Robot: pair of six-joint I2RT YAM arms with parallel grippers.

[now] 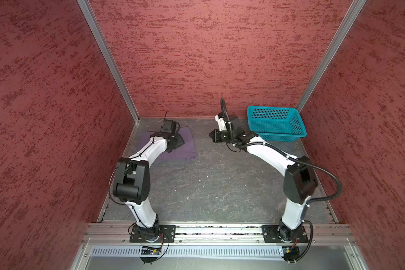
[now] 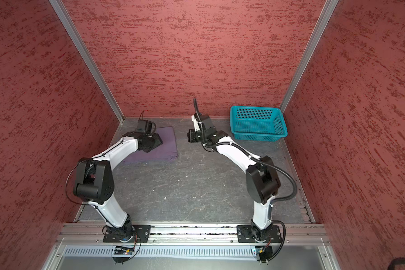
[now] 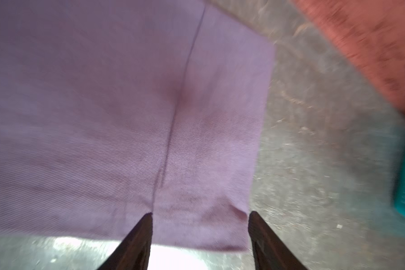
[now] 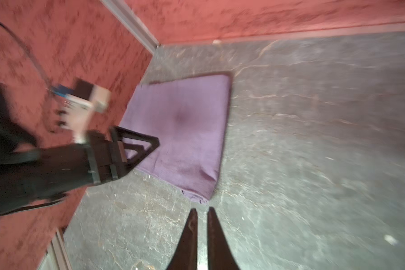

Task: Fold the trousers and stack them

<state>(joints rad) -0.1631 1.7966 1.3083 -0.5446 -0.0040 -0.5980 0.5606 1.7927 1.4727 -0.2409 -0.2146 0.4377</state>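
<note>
Trousers lie folded into a flat purple rectangle on the far left part of the grey table, close to the left wall and a little short of the back wall. The same pad shows in both top views. From the right wrist camera the rectangle looks longer from its front edge toward the back wall than across, so its long axis runs roughly front to back. A straight seam runs the same way in the left wrist view. Which end holds the waistband cannot be told.

The left gripper hangs over the cloth, jaws spread wide and gripping nothing. In its own camera one fingertip sits over the seam and the other at the cloth's side edge, near a corner. Whether the tips touch the fabric is unclear.

The right gripper is off the trousers, over bare table toward the middle, pointing at them. Its jaws are nearly together, with only a thin gap and nothing between them.

The teal basket stands in the far right corner, well apart from the cloth.
</note>
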